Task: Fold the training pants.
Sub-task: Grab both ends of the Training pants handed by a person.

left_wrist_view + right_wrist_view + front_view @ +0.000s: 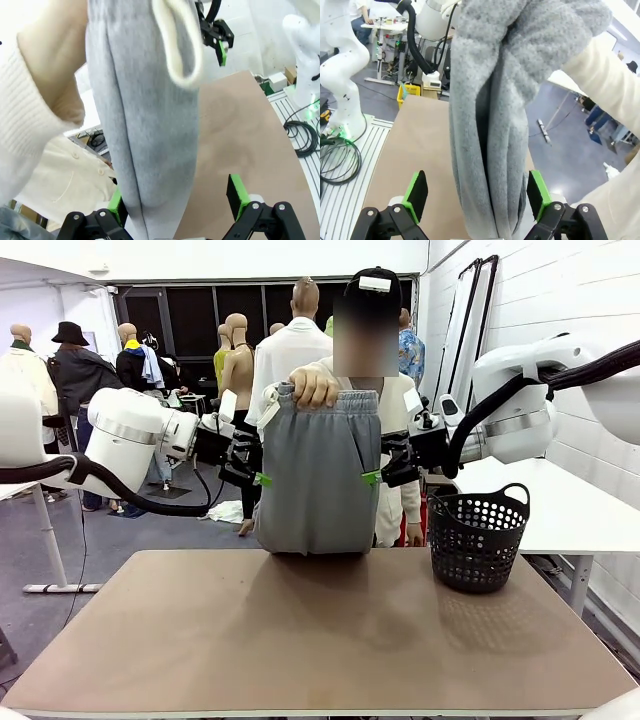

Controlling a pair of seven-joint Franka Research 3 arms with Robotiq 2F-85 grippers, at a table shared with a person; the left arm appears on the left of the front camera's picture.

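A person across the table holds up the light grey training pants (315, 475) by the waistband with one hand (316, 388). The lower end of the pants hangs free above the far part of the table. My left gripper (262, 478) is at the pants' left edge and my right gripper (372, 477) at their right edge, both at mid height. In the left wrist view the pants (145, 125) hang between the open gripper's (175, 200) green pads, a white loop (177, 45) dangling above. In the right wrist view the bunched pants (490, 125) sit between the wide-open gripper's (476, 195) pads.
A black perforated basket (478, 538) stands on the brown table (300, 640) at the right. A white table (565, 505) lies beyond it. The person's cream sleeve (30, 130) is close beside my left gripper.
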